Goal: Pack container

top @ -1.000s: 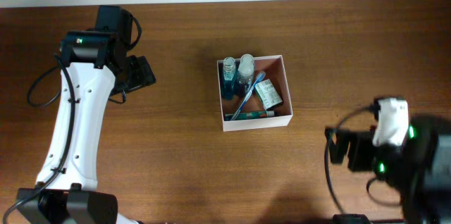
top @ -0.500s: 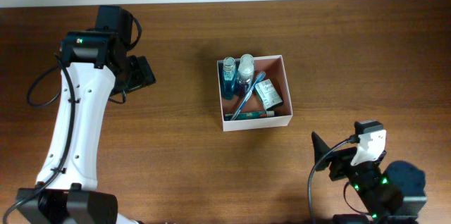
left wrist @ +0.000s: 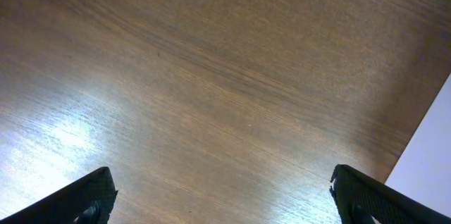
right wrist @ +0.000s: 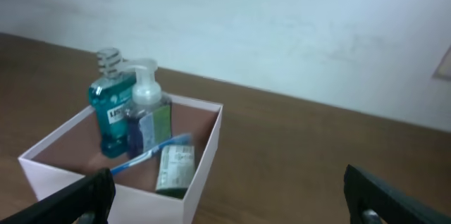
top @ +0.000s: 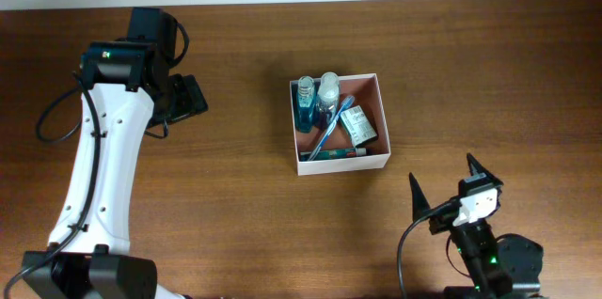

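Evidently packed, the square white-walled container (top: pixel 343 162) with pinkish-brown inside holds blue and clear plastic bottles (top: pixel 306 102) upright in one corner, saving room; left gripper (left wrist: pixel 222 190) and right gripper (top: pixel 440 172) gape wide, empty, well apart from it.

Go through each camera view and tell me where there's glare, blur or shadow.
Overhead: even light, sharp, no glare on the table or the container. Left wrist: a bright glare patch washes out the wood at lower left; the tabletop darkens toward the right. Right wrist: soft overall, the blue bottle's print hard to read, the dark fingertips blurred in the bottom corners.
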{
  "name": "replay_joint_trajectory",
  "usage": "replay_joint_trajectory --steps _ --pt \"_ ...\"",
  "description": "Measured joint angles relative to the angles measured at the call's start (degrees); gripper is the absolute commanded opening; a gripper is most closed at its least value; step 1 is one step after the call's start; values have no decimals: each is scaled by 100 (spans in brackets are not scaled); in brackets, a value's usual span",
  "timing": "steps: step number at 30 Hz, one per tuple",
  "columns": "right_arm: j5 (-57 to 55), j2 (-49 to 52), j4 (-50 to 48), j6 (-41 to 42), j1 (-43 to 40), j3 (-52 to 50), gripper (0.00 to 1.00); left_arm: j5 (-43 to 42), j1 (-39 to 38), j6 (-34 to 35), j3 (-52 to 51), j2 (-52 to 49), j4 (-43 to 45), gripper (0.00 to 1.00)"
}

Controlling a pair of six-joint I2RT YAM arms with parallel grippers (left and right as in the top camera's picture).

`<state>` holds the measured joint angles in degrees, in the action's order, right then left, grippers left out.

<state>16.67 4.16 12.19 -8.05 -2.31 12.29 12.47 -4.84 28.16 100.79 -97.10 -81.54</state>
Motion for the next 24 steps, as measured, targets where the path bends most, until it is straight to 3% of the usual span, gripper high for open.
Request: replay_joint_trajectory --steps 6,24 --pt "0 -339 -658 -111 0 -382 98 0 0 0 0 0 0 99" --pt "127 -337 -758 -872 0 -693 98 2 0 0 0 0 0 99"
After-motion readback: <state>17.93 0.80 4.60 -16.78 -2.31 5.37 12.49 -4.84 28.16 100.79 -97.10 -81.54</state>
